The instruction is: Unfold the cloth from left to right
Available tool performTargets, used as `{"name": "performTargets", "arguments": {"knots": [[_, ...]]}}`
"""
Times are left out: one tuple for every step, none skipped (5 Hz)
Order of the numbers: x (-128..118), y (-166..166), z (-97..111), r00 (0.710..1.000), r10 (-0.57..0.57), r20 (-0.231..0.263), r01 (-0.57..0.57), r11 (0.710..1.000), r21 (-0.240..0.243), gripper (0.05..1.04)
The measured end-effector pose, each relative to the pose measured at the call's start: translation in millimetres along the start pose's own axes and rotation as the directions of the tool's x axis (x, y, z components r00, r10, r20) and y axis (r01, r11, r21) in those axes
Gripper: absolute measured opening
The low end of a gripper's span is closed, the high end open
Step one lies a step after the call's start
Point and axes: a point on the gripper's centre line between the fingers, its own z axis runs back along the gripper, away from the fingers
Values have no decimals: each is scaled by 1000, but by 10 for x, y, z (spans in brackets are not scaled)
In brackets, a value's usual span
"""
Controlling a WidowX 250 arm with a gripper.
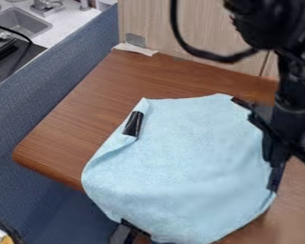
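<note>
The black gripper (pixel 275 143) is at the right edge of the light blue cloth (pixel 187 157), low over the table and partly merging with dark parts around it. The cloth lies spread over the wooden table, its lower left part reaching past the table's edge. At its upper left, a corner is folded inward, with a black patch (pixel 133 124) on it. More black pieces touch the cloth's upper right and lower left edges.
The brown wooden table (pixel 85 114) has its rounded left corner beside a blue panel (pixel 27 109). Behind stands a pale wood board (pixel 199 28), with a black cable (pixel 206 53) looping before it. A grey sink (pixel 18 23) is at the upper left.
</note>
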Motion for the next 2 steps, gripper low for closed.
{"name": "performTargets", "arguments": {"knots": [[37,-121,-222,997,-64,-43,63,998,-23,55],[89,-171,-306,992,-103,-72,100,994,-38,77]]}}
